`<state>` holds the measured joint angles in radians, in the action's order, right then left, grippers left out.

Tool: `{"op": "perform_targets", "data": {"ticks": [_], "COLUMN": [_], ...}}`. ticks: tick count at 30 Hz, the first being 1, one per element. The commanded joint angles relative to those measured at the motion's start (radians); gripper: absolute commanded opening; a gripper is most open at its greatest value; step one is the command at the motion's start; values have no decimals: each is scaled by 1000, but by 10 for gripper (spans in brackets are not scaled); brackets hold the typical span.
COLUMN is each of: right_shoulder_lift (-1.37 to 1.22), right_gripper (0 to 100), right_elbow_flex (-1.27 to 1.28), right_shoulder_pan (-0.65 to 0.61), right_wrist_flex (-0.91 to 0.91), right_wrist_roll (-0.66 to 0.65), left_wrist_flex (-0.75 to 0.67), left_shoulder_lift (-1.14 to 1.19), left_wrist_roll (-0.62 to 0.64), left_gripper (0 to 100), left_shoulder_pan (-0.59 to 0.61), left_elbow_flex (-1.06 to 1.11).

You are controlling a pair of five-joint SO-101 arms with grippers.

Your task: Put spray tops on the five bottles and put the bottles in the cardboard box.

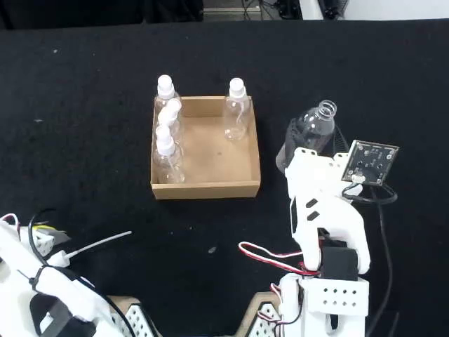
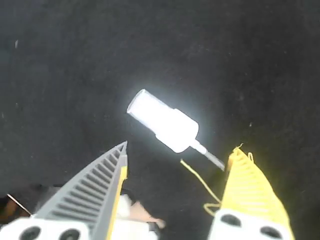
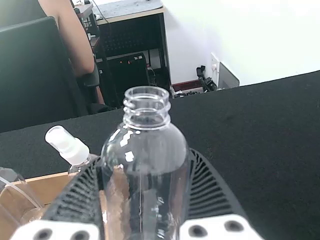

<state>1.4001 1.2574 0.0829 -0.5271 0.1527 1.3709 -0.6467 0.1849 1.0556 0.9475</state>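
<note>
One black table point(image 1: 84, 84): right hand point(image 3: 145, 170) clasps capless bottle point(image 1: 312, 130), left hand point(image 2: 180, 148) gapes wide.

Clear bottle point(image 3: 145, 165), white spray top point(image 2: 165, 122)

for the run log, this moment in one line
left gripper: open near spray top | right gripper: shut on uncapped bottle | cardboard box: capped bottles inside

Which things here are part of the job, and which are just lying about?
Job: cardboard box; four capped bottles in it; uncapped bottle in the right gripper; spray top on the table under the open left gripper.
Lying about: fleck on the table; desk behind.
</note>
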Motion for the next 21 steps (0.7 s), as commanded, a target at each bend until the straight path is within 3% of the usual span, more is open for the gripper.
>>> {"op": "perform_targets", "data": {"ticks": [1, 10, 16, 21], "right_shoulder_lift": [24, 24, 24, 24], "right_gripper": [11, 11, 11, 11], "right_elbow_flex": [-5, -5, -7, -7], "right_shoulder_pan": [-17, -17, -17, -17], "right_wrist_flex": [29, 29, 29, 29], "right_wrist_roll": [6, 6, 3, 0], "left_wrist_flex": [9, -255, -281, -281], "left_shoulder_lift": [-25, -26, -21, -20], "left_wrist_roll": [52, 127, 236, 164], "left_gripper": [234, 238, 239, 239], "left_shoulder_pan": [-33, -7, -12, -12], "left_elbow_flex": [27, 185, 188, 194]}}
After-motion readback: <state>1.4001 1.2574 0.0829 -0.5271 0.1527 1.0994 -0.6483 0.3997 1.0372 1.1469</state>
